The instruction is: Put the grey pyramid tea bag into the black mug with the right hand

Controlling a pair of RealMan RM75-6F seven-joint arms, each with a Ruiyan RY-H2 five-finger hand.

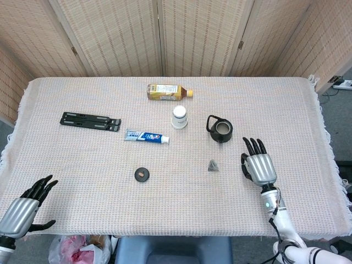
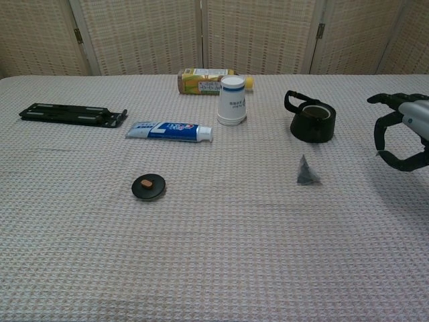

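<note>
The grey pyramid tea bag (image 1: 213, 165) (image 2: 307, 171) stands upright on the cloth, a little in front of the black mug (image 1: 220, 130) (image 2: 311, 122), whose handle points back and left. My right hand (image 1: 259, 166) (image 2: 404, 130) hovers to the right of the tea bag, thumb and index finger pinched together, holding its string, raised above the table. My left hand (image 1: 25, 208) hovers at the near left table edge, fingers apart and empty, seen only in the head view.
A white cup (image 1: 179, 116), a toothpaste tube (image 1: 146, 136), a lying yellow bottle (image 1: 168, 91), a black flat rack (image 1: 90, 120) and a small black disc (image 1: 142, 174) lie to the left of the mug.
</note>
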